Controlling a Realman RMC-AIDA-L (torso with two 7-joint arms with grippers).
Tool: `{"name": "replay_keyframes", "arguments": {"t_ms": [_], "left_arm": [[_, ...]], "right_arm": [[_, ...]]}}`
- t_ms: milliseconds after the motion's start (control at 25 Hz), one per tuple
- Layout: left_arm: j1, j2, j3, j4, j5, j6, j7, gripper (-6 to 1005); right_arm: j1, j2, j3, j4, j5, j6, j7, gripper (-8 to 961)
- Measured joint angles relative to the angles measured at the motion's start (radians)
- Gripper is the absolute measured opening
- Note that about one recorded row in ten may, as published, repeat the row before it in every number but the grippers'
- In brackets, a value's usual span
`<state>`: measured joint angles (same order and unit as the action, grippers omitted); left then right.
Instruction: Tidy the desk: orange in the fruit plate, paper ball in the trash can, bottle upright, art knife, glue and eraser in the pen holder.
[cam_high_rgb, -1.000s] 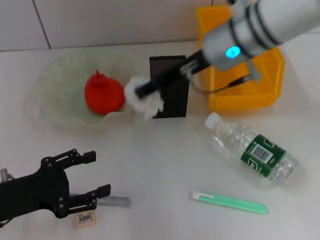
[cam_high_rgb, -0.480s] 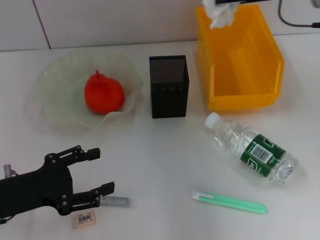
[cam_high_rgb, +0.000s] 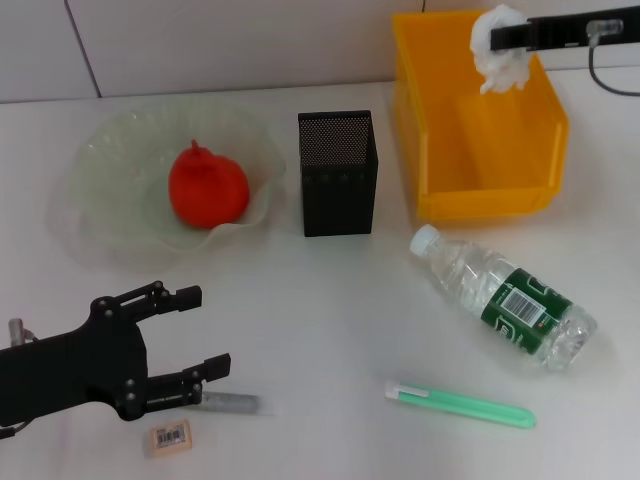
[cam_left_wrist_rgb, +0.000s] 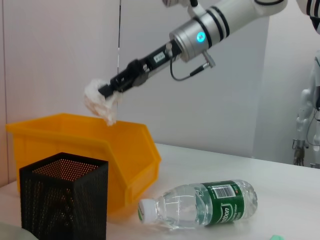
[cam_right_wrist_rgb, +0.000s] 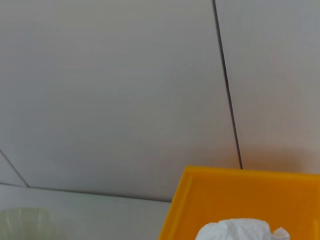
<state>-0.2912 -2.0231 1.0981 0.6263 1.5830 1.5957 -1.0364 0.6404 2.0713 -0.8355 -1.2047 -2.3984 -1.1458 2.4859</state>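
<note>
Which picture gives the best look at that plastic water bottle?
The head view: the bottle lies whole on its side, cap to base, label showing. The left wrist view shows it whole too, side-on and lower down. The right wrist view misses it.

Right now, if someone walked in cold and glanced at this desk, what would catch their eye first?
Probably the right gripper holding the paper ball in the air above the yellow trash can at the back right. Next, the orange sitting in the pale green fruit plate at the back left. The bottle lies on its side near the front right, and the left gripper hovers open at the front left.
</note>
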Motion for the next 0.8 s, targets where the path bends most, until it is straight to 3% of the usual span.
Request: {"name": "replay_keyframes", "arguments": {"t_ms": [240,440,800], "left_arm": [[0.000,0.000,-0.003,0.002,0.000,0.000,-0.002,814],[0.000,0.002,-0.004,-0.002,-0.001,0.000,-0.002,814],[0.000,0.003,-0.004,-0.004,0.000,-0.002,0.000,813]], "right_arm": [[0.001,0.003,-0.038,0.020,-0.002,0.012,-0.024,371],[0.005,-0.001,-0.039,0.004,-0.003,-0.022,-0.017,586],[0.009,-0.005,-0.023,-0.074,-0.020,-0.119,0.020,757]]}}
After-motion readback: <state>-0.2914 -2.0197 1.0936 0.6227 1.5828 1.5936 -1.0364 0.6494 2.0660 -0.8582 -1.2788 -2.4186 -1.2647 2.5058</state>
